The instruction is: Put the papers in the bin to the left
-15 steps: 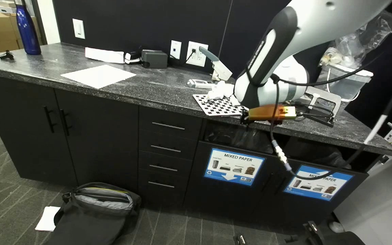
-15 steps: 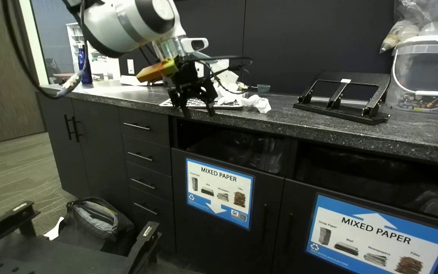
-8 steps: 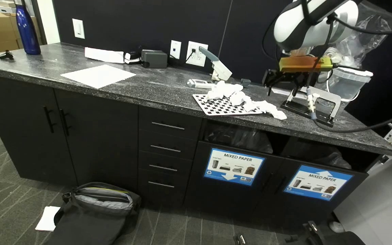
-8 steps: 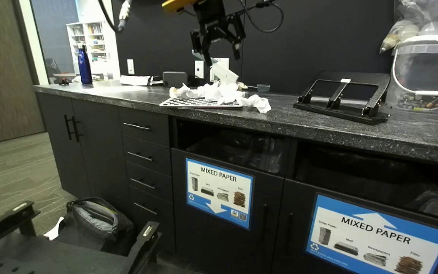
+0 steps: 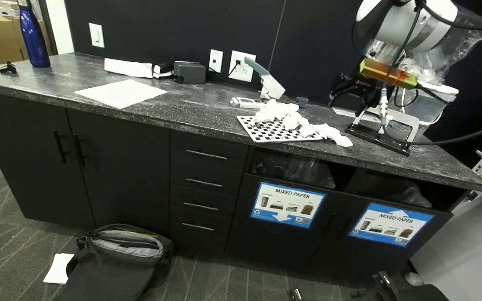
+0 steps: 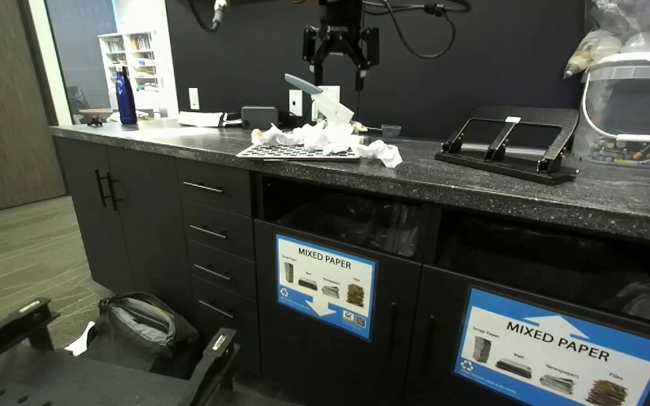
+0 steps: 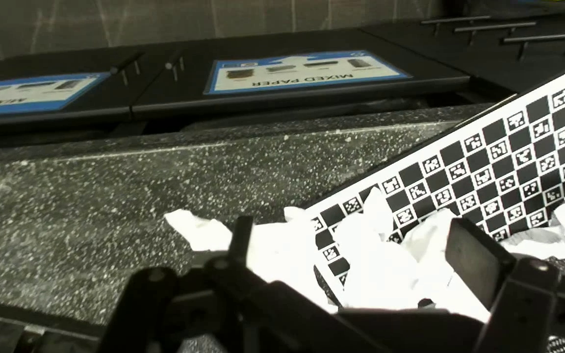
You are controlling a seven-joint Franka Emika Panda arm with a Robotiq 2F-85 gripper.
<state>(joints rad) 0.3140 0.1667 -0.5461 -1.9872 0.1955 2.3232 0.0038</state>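
Crumpled white papers (image 5: 280, 109) lie heaped on and beside the checkered board, and one wad (image 5: 329, 133) reaches toward the counter's front edge. The same papers (image 6: 328, 135) show in an exterior view and, overexposed, the papers (image 7: 375, 264) fill the middle of the wrist view. My gripper (image 6: 339, 83) hangs open above the counter, pointing down, with nothing held. In the wrist view its fingers (image 7: 476, 262) stand wide apart, the papers below and beyond them. The left bin (image 6: 330, 366) is under the counter, a dark front with a blue-and-white label and a slot above it.
The checkered board (image 5: 268, 131) lies at the counter's front edge. A black stand (image 6: 505, 146) and a clear bucket (image 6: 629, 113) are to the right. A white-and-grey tool (image 6: 330, 107) stands behind the papers. A similar bin (image 6: 438, 361) adjoins on the right.
My gripper has risen from low at the counter's front edge and moved back over the counter, uncovering the papers in the exterior views. The papers have not visibly moved.
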